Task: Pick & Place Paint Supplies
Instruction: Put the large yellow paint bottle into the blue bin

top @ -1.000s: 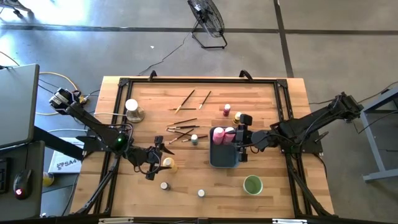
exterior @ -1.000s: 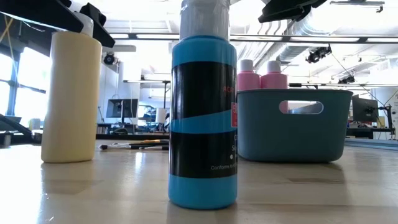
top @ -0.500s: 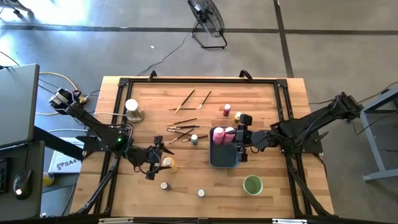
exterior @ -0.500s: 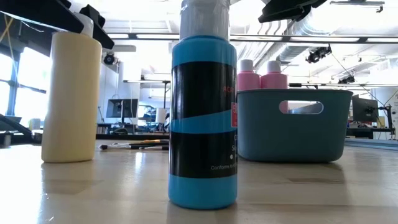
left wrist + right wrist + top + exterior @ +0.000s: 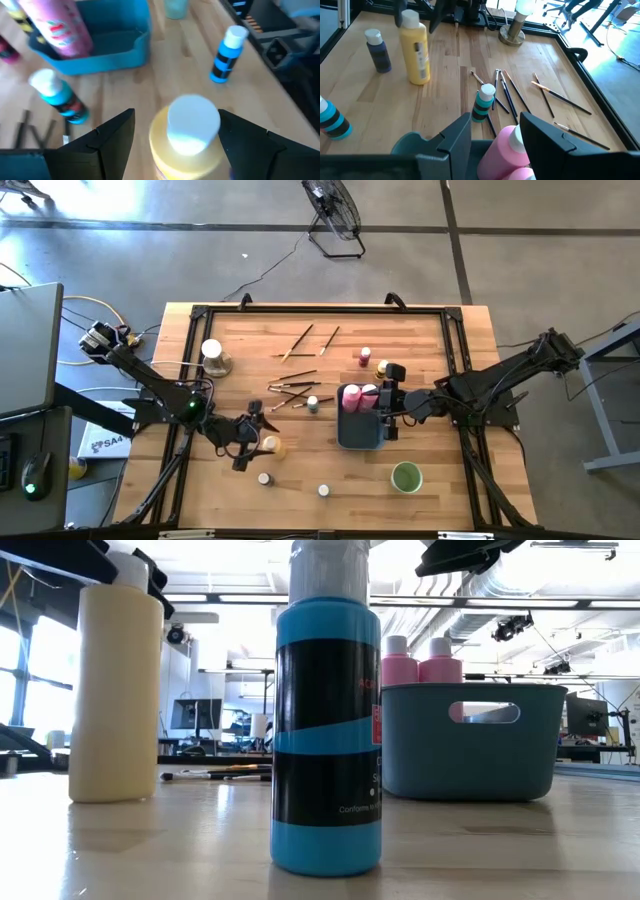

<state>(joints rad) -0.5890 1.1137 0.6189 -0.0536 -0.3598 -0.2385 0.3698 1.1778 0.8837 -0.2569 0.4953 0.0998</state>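
The yellow bottle (image 5: 186, 134) stood upright on the table (image 5: 430, 340), toward its left and near side, a little left of the blue-capped jar (image 5: 326, 730) and well left of the tray (image 5: 358, 432). The left gripper (image 5: 256, 437) straddled it with its fingers (image 5: 102, 139) spread wide, one on each side of the white cap and not yet pressing it; whether they touched the bottle's shoulders could not be told.

The likeliest trouble was a tip-over: the bottle was tall and narrow, and if one finger met it before the other it would probably have been pushed sideways rather than clamped. A grip taken only on the cap could also have slipped. A carry toward the tray risked clipping the teal-banded jar (image 5: 483, 103) or scattering the brushes (image 5: 295, 388), which lay behind the bottle.

The right gripper (image 5: 386, 408) sat over the tray's far right part, fingers part-open above a pink bottle (image 5: 506, 148) standing inside it and not closed on it, so both arms could have crowded the same opening.

Open board lay near the front edge, around the small jars (image 5: 264, 478) and left of the green cup (image 5: 406, 476); the lamp (image 5: 213, 356) stood clear at the far left.
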